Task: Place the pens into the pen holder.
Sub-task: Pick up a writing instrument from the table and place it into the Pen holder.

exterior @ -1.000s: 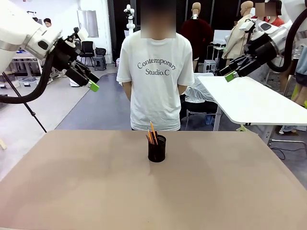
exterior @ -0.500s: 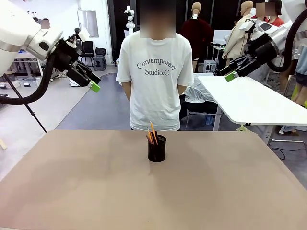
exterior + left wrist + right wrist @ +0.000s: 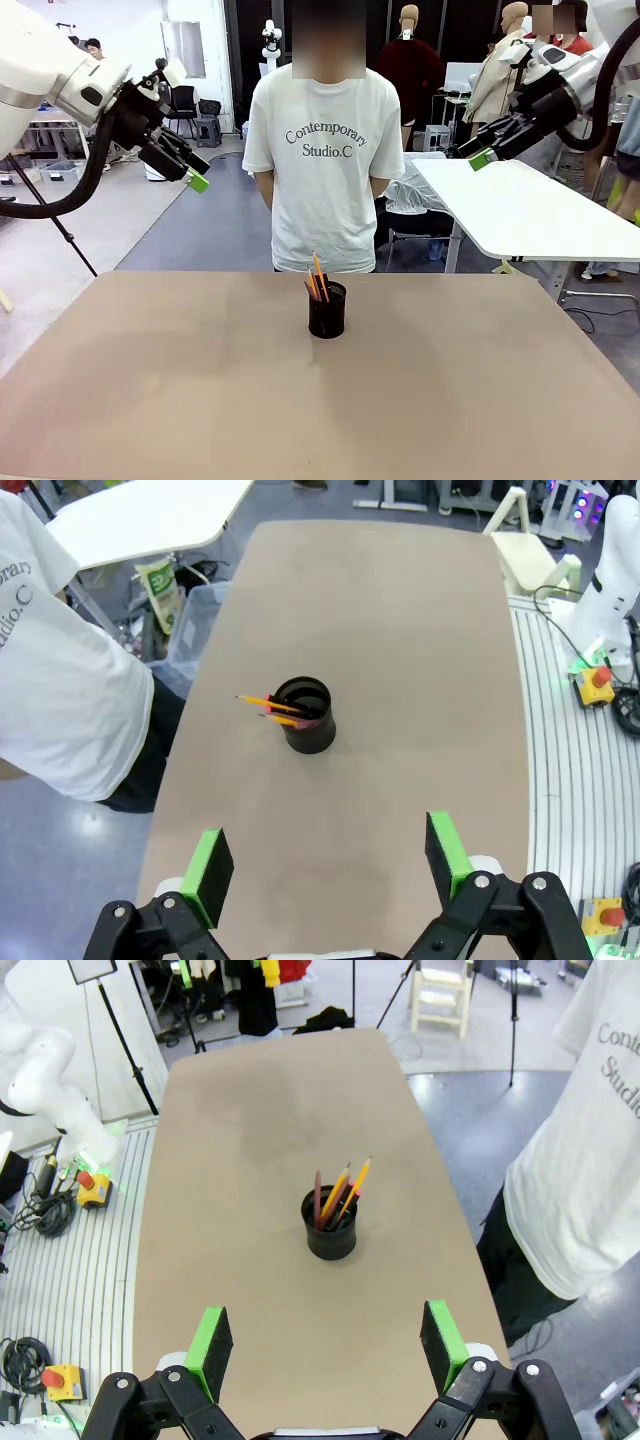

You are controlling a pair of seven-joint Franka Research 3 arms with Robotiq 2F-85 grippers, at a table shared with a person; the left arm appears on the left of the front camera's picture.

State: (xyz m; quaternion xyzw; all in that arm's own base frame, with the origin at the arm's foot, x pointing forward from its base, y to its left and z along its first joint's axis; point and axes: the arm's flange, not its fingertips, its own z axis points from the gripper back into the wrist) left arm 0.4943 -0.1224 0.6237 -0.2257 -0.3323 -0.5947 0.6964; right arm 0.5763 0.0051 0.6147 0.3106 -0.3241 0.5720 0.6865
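Note:
The black mesh pen holder (image 3: 327,311) stands upright at the middle of the brown table (image 3: 150,400), near its far edge. The pens (image 3: 316,276) stick up out of it, leaning left; orange, black and brownish-pink shafts show in the right wrist view (image 3: 340,1196). From the left wrist camera the pen holder (image 3: 304,716) and pens (image 3: 268,704) sit well ahead of the green pads. My left gripper (image 3: 192,172) hangs high at the left, open and holding nothing. My right gripper (image 3: 473,155) hangs high at the right, also open with nothing in it.
A person in a white T-shirt (image 3: 323,160) stands at the table's far edge, hands behind the back. A white table (image 3: 530,205) stands behind at the right. The brown tabletop around the holder is bare.
The left gripper has not shifted from a second ago. The right gripper, holder, pens and person hold still.

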